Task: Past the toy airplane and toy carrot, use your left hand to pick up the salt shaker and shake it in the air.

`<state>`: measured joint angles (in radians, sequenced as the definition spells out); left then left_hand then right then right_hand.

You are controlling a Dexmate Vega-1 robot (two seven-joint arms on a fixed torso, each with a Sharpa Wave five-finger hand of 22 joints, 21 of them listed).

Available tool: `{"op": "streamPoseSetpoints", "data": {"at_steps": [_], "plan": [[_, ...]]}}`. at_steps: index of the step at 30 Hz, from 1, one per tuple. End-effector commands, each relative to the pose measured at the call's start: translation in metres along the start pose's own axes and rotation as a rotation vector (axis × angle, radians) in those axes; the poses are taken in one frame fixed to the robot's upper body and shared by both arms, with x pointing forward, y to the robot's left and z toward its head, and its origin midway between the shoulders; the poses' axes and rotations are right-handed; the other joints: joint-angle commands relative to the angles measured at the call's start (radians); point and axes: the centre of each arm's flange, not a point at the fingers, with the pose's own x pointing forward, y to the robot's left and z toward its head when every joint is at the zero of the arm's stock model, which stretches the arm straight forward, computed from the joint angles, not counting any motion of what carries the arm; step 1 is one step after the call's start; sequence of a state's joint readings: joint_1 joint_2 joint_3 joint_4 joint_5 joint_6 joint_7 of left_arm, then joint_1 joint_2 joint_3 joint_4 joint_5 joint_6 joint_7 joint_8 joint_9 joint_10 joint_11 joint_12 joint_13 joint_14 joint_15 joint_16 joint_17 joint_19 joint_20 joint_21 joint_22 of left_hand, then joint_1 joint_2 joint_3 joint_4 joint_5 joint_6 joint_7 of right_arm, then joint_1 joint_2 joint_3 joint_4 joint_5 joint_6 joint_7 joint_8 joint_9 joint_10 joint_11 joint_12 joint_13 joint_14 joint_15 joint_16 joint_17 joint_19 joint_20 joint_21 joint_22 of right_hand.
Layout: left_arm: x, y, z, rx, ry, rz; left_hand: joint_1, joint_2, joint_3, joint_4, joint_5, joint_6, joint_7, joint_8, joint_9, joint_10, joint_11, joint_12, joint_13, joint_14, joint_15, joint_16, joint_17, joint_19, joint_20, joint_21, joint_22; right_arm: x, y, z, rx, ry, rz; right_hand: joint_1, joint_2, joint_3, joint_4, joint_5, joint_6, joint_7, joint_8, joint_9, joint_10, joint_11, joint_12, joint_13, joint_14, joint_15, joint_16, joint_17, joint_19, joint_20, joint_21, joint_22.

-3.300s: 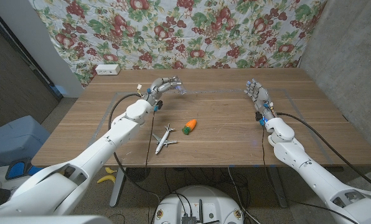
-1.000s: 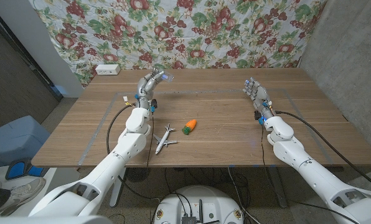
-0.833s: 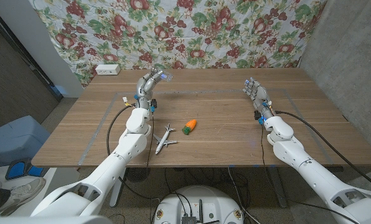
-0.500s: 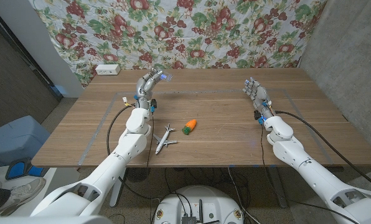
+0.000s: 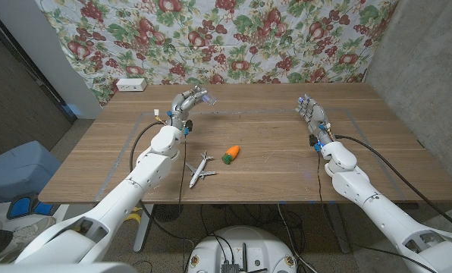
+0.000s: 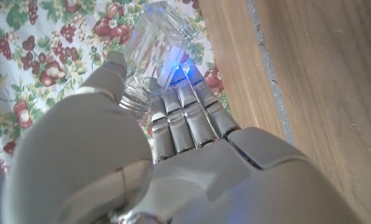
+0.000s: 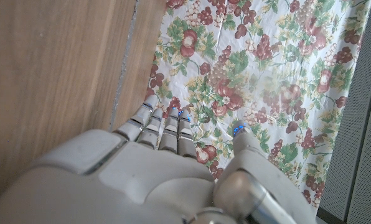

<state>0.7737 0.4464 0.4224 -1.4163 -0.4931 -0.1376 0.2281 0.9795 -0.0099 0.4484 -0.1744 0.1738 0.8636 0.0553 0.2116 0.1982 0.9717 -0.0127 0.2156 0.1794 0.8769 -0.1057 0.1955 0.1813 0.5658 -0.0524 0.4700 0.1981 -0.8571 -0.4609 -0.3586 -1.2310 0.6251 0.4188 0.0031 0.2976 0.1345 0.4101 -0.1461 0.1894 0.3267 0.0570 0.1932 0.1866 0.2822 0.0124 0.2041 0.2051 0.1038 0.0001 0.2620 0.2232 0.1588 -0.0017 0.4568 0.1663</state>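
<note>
My left hand (image 5: 186, 101) is raised over the far left part of the table and grips the clear glass salt shaker (image 5: 206, 98), held tilted in the air. In the left wrist view the salt shaker (image 6: 153, 43) sticks out past my curled fingers (image 6: 185, 121) against the flowered cloth. The white toy airplane (image 5: 200, 169) lies on the table nearer to me, with the orange toy carrot (image 5: 230, 154) just to its right. My right hand (image 5: 312, 115) stands upright at the right side, fingers apart, holding nothing.
A flowered cloth (image 5: 233, 38) hangs behind the wooden table (image 5: 271, 163). A white power strip (image 5: 130, 85) sits at the far left corner. Tape lines (image 5: 347, 114) mark a rectangle on the tabletop. Cables (image 5: 139, 144) trail along my left arm.
My left hand has risen slightly and tipped to the right with the shaker, after being held lower half a second ago. The right hand, airplane and carrot have stayed put.
</note>
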Motion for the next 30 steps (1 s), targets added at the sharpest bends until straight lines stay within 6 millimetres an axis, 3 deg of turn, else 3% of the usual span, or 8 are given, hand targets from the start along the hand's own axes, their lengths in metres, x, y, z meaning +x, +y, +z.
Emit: {"op": "streamPoseSetpoints", "data": {"at_steps": [1, 30], "plan": [[0.0103, -0.0039, 0.0114, 0.184, 0.113, -0.127, 0.149, 0.146, -0.001, -0.001, 0.004, 0.215, -0.073, 0.006, 0.001, 0.208, -0.194, 0.008, 0.006, 0.002, -0.138, -0.005, 0.000, -0.008, -0.085, 0.004, 0.002, -0.0017, -0.0002, -0.0009, 0.002, 0.000, -0.003, -0.004, 0.004, -0.002, 0.000, 0.002, 0.009, 0.001, 0.004, 0.001, 0.004, 0.001, -0.002, -0.001, 0.007, -0.004, -0.006, 0.002, 0.011, 0.001, -0.004, 0.005], [0.0044, -0.0044, 0.0113, 0.180, 0.066, -0.102, 0.156, 0.148, -0.005, -0.001, 0.004, 0.217, -0.072, 0.000, 0.001, 0.212, -0.193, 0.004, 0.005, -0.003, -0.138, -0.007, 0.001, -0.017, -0.082, 0.007, 0.002, -0.0049, 0.0012, -0.0001, 0.003, -0.001, 0.001, -0.005, 0.005, -0.003, 0.000, 0.002, 0.008, 0.002, 0.004, 0.001, 0.005, 0.001, -0.002, -0.001, 0.008, -0.004, -0.007, 0.001, 0.016, 0.001, -0.020, 0.005]]}}
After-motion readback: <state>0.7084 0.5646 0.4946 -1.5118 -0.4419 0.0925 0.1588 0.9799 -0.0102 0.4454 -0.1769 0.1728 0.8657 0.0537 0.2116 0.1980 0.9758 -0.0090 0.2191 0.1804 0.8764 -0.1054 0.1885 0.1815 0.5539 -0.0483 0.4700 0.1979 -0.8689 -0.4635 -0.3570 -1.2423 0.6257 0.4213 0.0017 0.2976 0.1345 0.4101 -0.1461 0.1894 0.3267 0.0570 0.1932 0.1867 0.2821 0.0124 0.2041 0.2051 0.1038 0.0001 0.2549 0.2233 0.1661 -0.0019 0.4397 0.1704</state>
